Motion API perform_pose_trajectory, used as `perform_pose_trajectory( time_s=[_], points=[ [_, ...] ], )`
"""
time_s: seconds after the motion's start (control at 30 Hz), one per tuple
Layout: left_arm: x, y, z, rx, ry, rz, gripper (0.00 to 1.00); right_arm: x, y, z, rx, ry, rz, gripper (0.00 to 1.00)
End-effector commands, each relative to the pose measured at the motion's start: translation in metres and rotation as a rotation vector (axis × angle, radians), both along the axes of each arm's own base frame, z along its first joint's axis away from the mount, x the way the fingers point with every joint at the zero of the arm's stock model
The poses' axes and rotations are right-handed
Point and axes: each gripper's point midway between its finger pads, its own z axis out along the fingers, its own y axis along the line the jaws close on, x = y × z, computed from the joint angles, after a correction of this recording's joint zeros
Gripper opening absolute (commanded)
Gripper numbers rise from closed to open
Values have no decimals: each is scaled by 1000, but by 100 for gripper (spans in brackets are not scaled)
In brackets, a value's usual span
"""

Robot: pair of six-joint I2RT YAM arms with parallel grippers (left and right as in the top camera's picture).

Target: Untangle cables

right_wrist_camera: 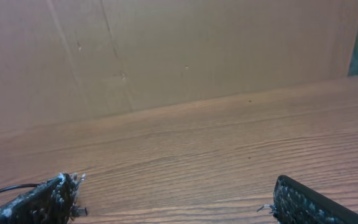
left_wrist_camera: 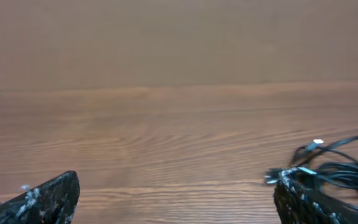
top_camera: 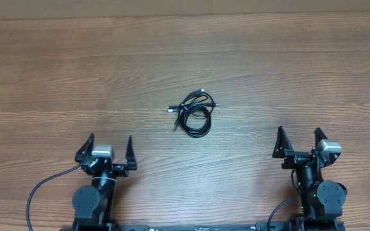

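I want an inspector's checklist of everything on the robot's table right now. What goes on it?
Surface: wooden table, brown grain.
Job's things: cables, one small black tangle mid-table, apart from both grippers.
Clutter: nothing seen.
Grippers: left gripper open, holding nothing; right gripper open, holding nothing.
Cables: thick arm wires loop beside the arm bases at the near edge.
Surroundings: plain brown wall behind the table.

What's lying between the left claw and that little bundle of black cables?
Nothing: the overhead view shows only bare wooden table between the open left gripper and the cables.
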Motion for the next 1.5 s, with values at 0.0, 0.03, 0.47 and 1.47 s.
perform_pose_trajectory(
  time_s=[0.0,0.03,0.47,1.47],
  points=[
    [-4,-27,11,-67,-42,-155,100,0,-1,-2,-5,-4,-5,100],
    [-5,-33,16,-76,-60,-195,99,0,-1,-2,-5,-4,-5,100],
    [-17,-42,84,-209,-283,-271,100,0,-1,-2,-5,-4,-5,100],
    [-5,-120,190,-184,303,-757,100,0,-1,-2,-5,-4,-5,100]
  ],
)
